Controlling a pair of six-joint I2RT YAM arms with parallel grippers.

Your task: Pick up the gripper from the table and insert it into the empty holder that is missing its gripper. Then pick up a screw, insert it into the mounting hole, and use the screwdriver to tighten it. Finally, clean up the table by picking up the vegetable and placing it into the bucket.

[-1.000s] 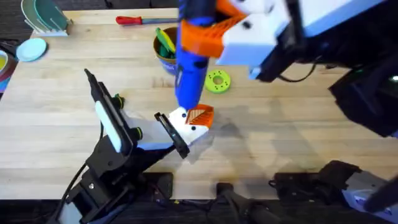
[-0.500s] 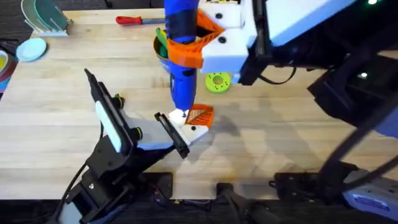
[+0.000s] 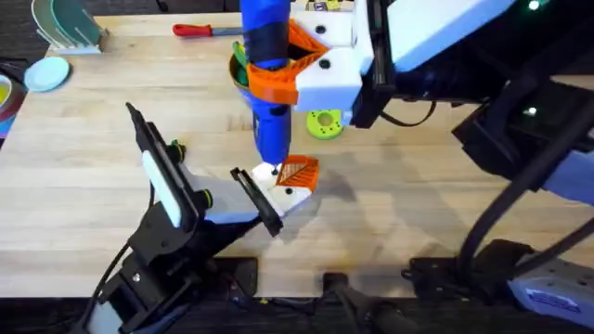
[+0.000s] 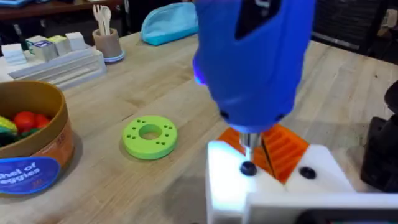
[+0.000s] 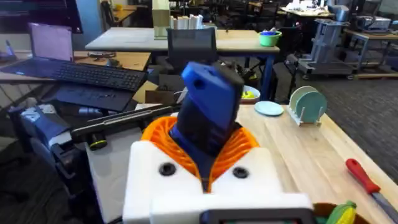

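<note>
The blue screwdriver [image 3: 266,83] stands upright, and my right gripper [image 3: 283,79] is shut on it with its orange pads. In the right wrist view the screwdriver [image 5: 208,118] sits between those pads. Its metal bit rests on a dark screw [image 4: 247,168] in the white gripper [image 3: 283,181] with the orange ribbed tip. That piece sits against the black holder [image 3: 256,200] on my left arm's end [image 3: 186,197] with green knobs. The bucket [image 4: 34,146] holds colourful toys; in the overhead view the bucket [image 3: 239,82] is half hidden behind the screwdriver. The vegetables in view are in the bucket.
A bright green ring disc [image 3: 325,122] lies just right of the screwdriver. At the table's far edge lies a slim red-handled screwdriver [image 3: 200,30]. A light blue dish [image 3: 46,72] and a plate rack [image 3: 65,23] stand at the far left. The table's right half is bare wood.
My right arm has moved left with the screwdriver and stood it more upright. Its bit has come down onto the white gripper piece. The left arm has stayed still.
</note>
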